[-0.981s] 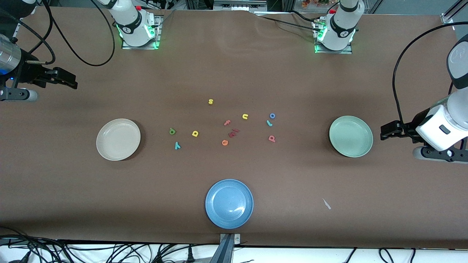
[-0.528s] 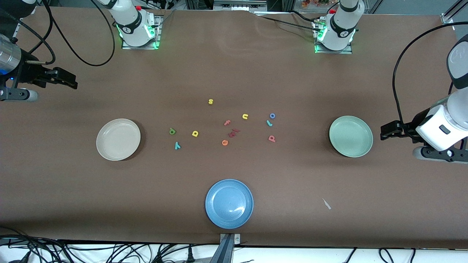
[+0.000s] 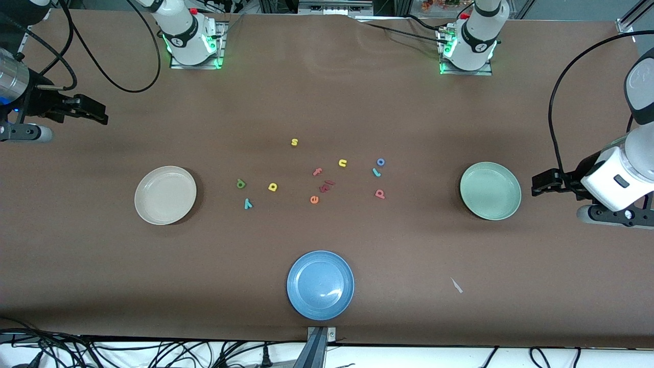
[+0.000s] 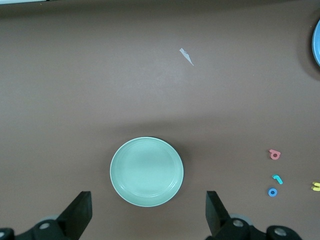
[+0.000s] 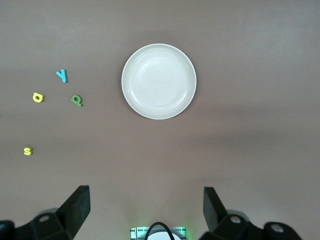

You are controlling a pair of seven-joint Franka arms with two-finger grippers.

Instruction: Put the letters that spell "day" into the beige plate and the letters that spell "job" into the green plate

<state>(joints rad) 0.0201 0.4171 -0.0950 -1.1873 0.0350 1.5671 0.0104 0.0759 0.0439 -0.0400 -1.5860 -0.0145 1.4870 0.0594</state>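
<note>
Green "d" (image 3: 240, 183), yellow "a" (image 3: 273, 187) and teal "y" (image 3: 248, 204) lie on the table beside the empty beige plate (image 3: 165, 194). Blue "o" (image 3: 380, 162), teal "j" (image 3: 376, 172) and pink "b" (image 3: 379, 193) lie toward the empty green plate (image 3: 490, 190). My left gripper (image 3: 540, 184) hangs open over the table at the left arm's end, just outside the green plate (image 4: 146, 170). My right gripper (image 3: 96, 113) hangs open over the right arm's end; its wrist view shows the beige plate (image 5: 159, 81) and the "d" (image 5: 76, 100).
A blue plate (image 3: 320, 284) sits near the front edge. Spare letters lie mid-table: yellow "s" (image 3: 294, 142), yellow "n" (image 3: 342, 163), reddish "f" (image 3: 318, 171), orange "e" (image 3: 314, 199) and dark red pieces (image 3: 326, 185). A white paper scrap (image 3: 456, 285) lies nearer the camera than the green plate.
</note>
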